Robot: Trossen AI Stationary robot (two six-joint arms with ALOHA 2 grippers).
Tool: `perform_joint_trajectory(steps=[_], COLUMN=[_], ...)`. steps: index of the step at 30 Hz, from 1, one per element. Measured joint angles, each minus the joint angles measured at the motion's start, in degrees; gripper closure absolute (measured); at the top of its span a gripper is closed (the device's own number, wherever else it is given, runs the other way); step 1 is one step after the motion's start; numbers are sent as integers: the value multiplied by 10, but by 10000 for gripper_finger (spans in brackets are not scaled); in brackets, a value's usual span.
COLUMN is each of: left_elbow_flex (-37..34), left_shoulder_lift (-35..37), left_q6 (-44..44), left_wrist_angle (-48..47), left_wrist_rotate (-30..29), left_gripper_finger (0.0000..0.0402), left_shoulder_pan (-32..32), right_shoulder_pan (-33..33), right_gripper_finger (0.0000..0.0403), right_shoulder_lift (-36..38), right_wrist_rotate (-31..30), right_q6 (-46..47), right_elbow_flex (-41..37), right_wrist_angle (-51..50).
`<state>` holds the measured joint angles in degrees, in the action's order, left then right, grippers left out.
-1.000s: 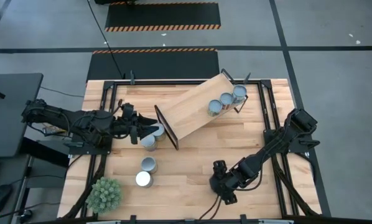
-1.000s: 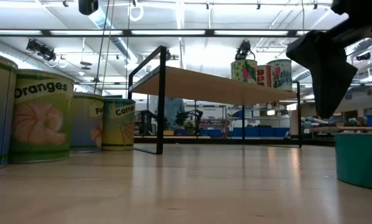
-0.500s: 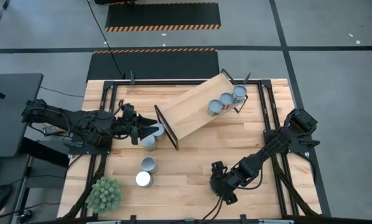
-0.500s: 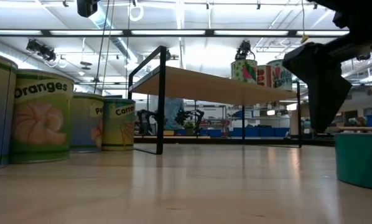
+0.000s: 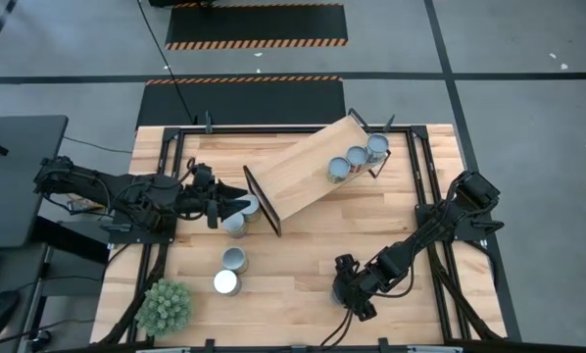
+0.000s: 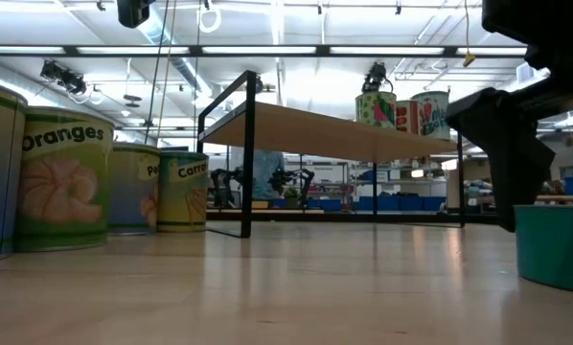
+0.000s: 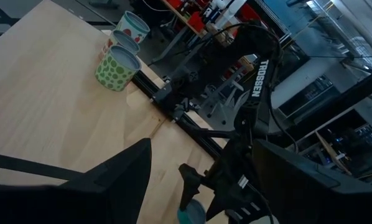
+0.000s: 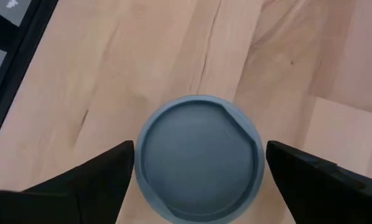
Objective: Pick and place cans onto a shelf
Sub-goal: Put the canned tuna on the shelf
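A teal-sided can with a blue-grey top stands on the table near its front edge; it also shows in the low view. My right gripper is open above it, fingers pointing down, one on each side of the can with gaps showing. My left gripper is open and empty at the shelf's near-left end. The light-wood shelf stands slantwise on the table and carries three cans at its far-right end. Two cans stand by the left gripper and two more nearer the front.
A spiky green plant stands at the table's front left corner. Black frame rails run along the table's sides. In the low view the labelled cans fill the left and the shelf's black end frame stands mid-table.
My right gripper has gone down over the teal can, its fingers still open. The cans, the shelf and my left arm have kept still.
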<state>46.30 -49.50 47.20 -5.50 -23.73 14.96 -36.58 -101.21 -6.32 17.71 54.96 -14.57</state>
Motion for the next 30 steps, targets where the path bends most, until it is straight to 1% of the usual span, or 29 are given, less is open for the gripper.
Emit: perform_joint_trajectory(steps=[4, 9, 12, 15, 18, 23, 26, 30], left_elbow_flex=[0, 0, 0, 0, 0, 0, 0, 0], left_shoulder_lift=[0, 0, 0, 0, 0, 2, 2, 2], left_q6=[0, -14, -21, -25, -38, -48, -70, -78], left_wrist_angle=[-6, -6, -5, -5, -5, -5, -4, -4], left_wrist_rotate=[0, -6, -7, -21, -22, -21, -21, -21], left_gripper_finger=[115, 115, 115, 115, 115, 115, 115, 115], left_shoulder_pan=[0, 0, 0, 0, 0, 0, 0, 0], right_shoulder_pan=[6, 17, 23, 30, 42, 67, 83, 107], right_gripper_finger=[55, 101, 121, 124, 123, 123, 123, 123], right_shoulder_lift=[0, 0, 1, 1, 0, 0, 1, 11], right_wrist_rotate=[-12, -12, -11, -8, -1, 0, 0, 2], right_q6=[-3, -3, -3, -4, -16, -39, -64, -89], right_elbow_flex=[0, 0, 0, 4, 14, 51, 72, 91], right_wrist_angle=[0, 1, 2, -2, -16, -81, -111, -137])
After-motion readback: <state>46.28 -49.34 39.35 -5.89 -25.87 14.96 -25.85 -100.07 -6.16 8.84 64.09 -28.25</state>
